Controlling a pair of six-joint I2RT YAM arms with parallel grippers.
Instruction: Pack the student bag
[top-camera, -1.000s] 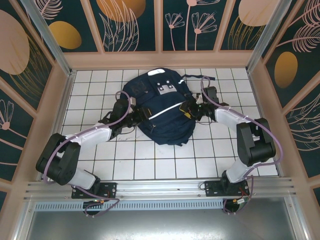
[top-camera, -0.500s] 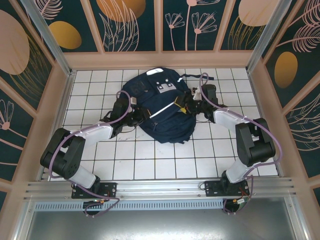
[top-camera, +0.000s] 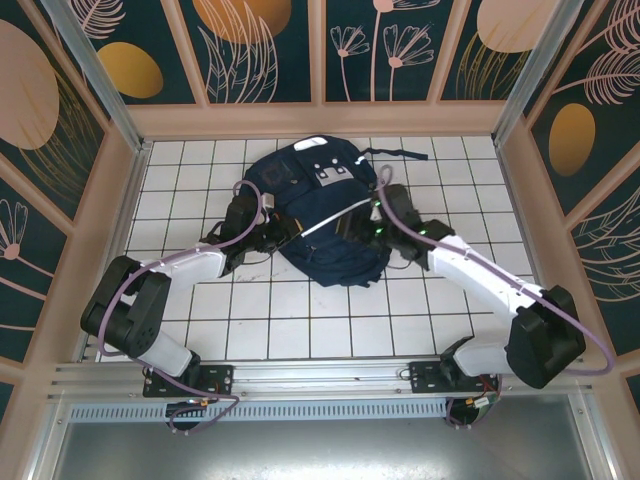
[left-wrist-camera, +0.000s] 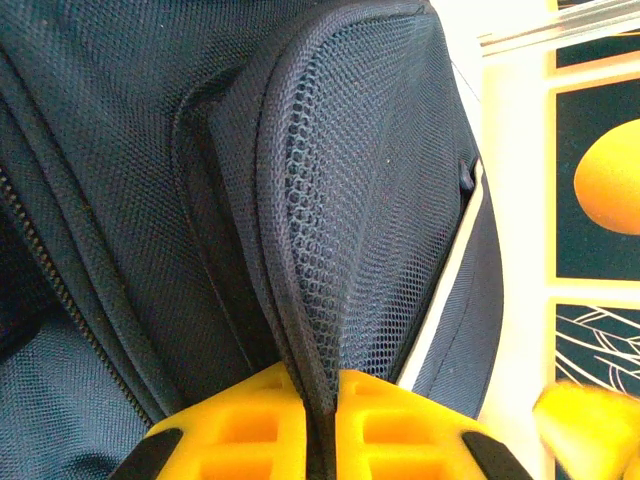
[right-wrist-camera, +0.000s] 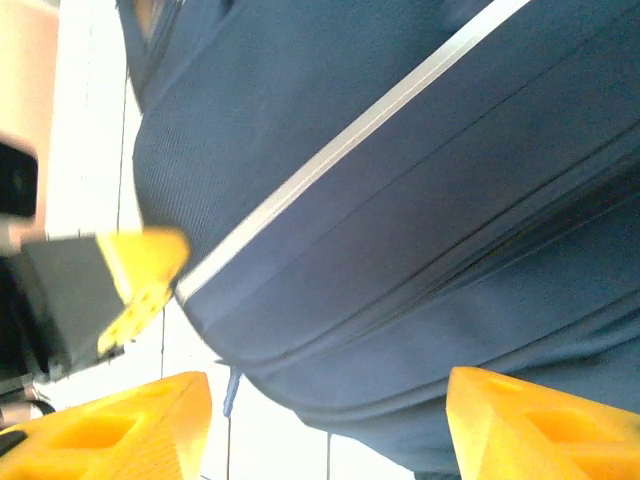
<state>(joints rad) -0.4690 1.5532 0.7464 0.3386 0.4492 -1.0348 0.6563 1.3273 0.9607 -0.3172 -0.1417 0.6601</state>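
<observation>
Against student bag (top-camera: 300, 195) | left gripper (left-wrist-camera: 322, 405) pinching its mesh edge (left-wrist-camera: 290, 250) | right gripper (right-wrist-camera: 330, 410) wide, right arm (top-camera: 480, 280) outstretched

The student bag (top-camera: 325, 225) fills the middle of the table (top-camera: 300, 330) towards its far edge. The left gripper (left-wrist-camera: 322, 398) pinches the bag's left side, and the right gripper (right-wrist-camera: 328, 388), fingers spread, crowds its right. Between the two arms the near half of the table lies free, as do both far corners. Panelled walls (top-camera: 108, 225) hem in the left, far and right edges.
</observation>
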